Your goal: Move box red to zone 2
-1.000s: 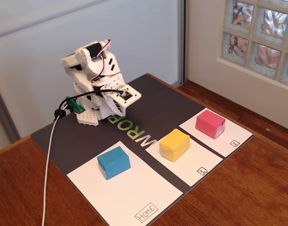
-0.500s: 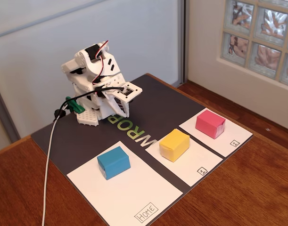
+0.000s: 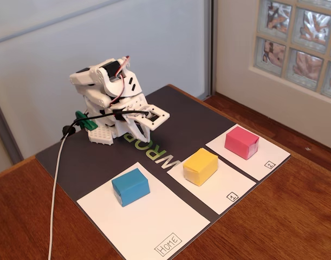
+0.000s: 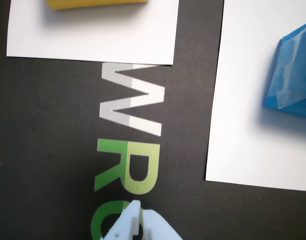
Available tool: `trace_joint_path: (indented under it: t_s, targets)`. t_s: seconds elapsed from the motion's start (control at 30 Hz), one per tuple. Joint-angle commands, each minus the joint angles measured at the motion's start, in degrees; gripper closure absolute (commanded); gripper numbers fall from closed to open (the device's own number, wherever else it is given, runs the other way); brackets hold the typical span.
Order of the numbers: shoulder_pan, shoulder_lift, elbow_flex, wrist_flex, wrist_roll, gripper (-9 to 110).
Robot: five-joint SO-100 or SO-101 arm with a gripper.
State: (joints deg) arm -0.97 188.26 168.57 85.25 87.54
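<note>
- Wooden table (image 3: 295,216) with a dark mat (image 3: 100,157) under your arm.
- Your red box (image 3: 241,142) sits on the paper marked 2 (image 3: 263,157).
- Your gripper (image 3: 137,125) holds nothing; can't tell if the jaws are apart or together.

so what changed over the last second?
Only the arm moved: it bent forward and lowered a little, and the gripper swung out and down toward the mat. Nothing was grabbed or released. The red box sits on the sheet marked 2, yellow box on 1, blue box on HOME, all unmoved.
</note>
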Motion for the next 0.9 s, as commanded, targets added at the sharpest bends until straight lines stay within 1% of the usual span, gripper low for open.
trace_joint_path:
  t_s: [0.0, 0.2, 0.87]
  targets:
    - [-0.53, 3.08, 3.96, -0.62, -0.09, 102]
    - [0.88, 3.08, 5.54, -1.67, 0.18, 102]
    - [0.88, 3.08, 5.54, -1.58, -0.53, 102]
